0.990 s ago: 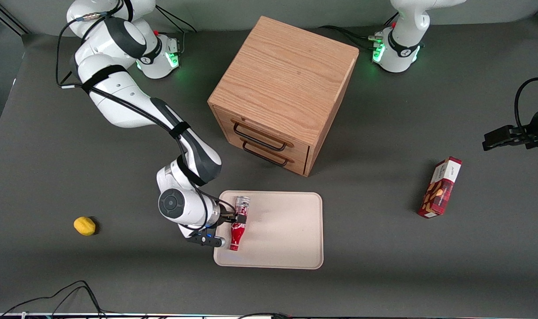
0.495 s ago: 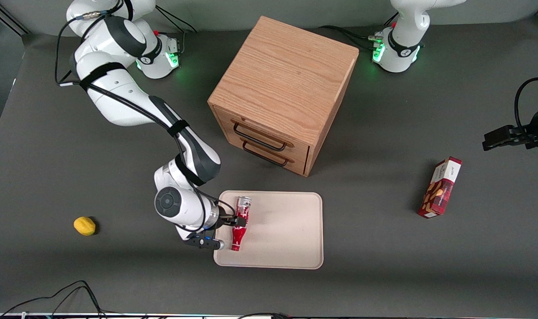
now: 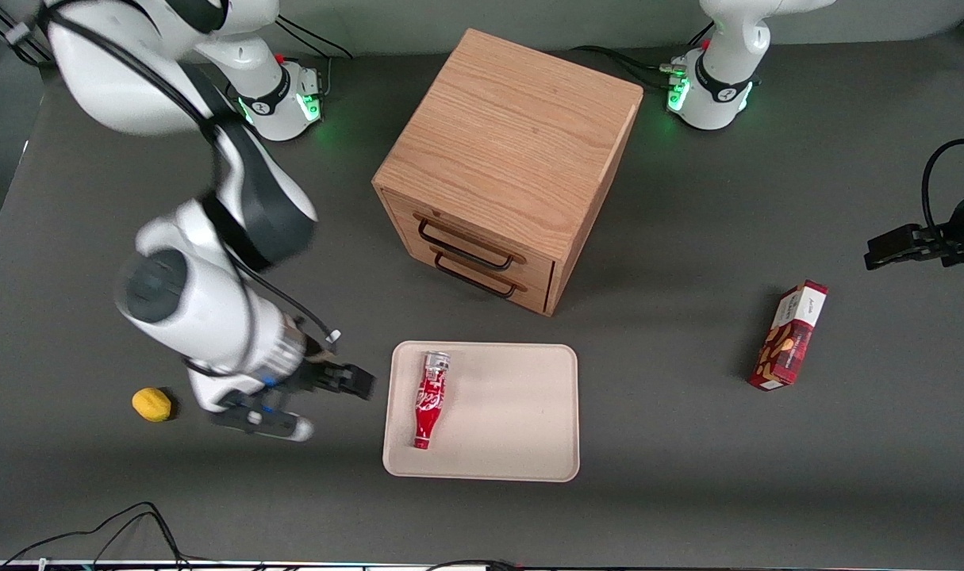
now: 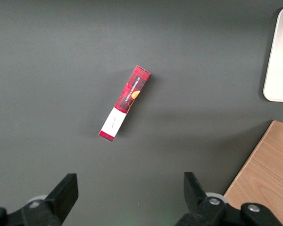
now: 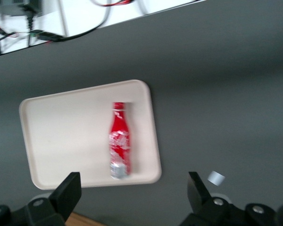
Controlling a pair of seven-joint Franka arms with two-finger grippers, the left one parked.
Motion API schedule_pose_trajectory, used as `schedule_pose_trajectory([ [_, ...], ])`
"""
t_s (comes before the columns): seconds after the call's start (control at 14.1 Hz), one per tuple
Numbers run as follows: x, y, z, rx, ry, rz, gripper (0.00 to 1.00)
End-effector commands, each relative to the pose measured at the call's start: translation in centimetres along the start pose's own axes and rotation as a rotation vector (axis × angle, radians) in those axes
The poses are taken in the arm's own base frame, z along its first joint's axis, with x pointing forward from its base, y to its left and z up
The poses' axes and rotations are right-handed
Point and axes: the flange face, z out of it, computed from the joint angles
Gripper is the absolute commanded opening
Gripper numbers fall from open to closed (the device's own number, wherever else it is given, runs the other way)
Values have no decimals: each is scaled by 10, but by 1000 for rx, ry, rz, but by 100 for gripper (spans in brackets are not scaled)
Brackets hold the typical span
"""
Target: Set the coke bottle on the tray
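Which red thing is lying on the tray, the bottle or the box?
The coke bottle. It lies on its side on the tray, with the open gripper beside it. The red snack box sits on the table toward the parked arm's end.

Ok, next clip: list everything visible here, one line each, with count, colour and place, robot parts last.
coke bottle: one, red with silver-grey base, lying on its side on the tray, near the tray edge toward the working arm.
tray: one, cream-beige, on the table in front of the drawer cabinet.
drawer cabinet: one, light wood with two dark handles, mid-table.
snack box: one, red, on the table toward the parked arm's end.
lemon: one, yellow, toward the working arm's end.
grippers: two, black fingers open, empty, one above the table beside the tray, clear of the bottle, the other on the parked arm.
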Motion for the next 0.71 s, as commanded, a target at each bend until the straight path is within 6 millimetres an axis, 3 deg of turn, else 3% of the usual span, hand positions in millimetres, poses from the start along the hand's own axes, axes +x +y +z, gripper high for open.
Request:
schedule_pose_trajectory([
  [0.0, -19, 51, -65, -131, -36, 21, 100],
  [0.14, -37, 88, -120, -157, -78, 3, 100],
  [0.28, -59, 123, -155, -161, -86, 47, 100],
  [0.35, -76, 156, -169, -143, -100, 50, 100],
  [0.42, -89, 174, -177, -118, -109, 70, 100],
  [0.64, -130, 191, -177, -107, -93, 82, 100],
])
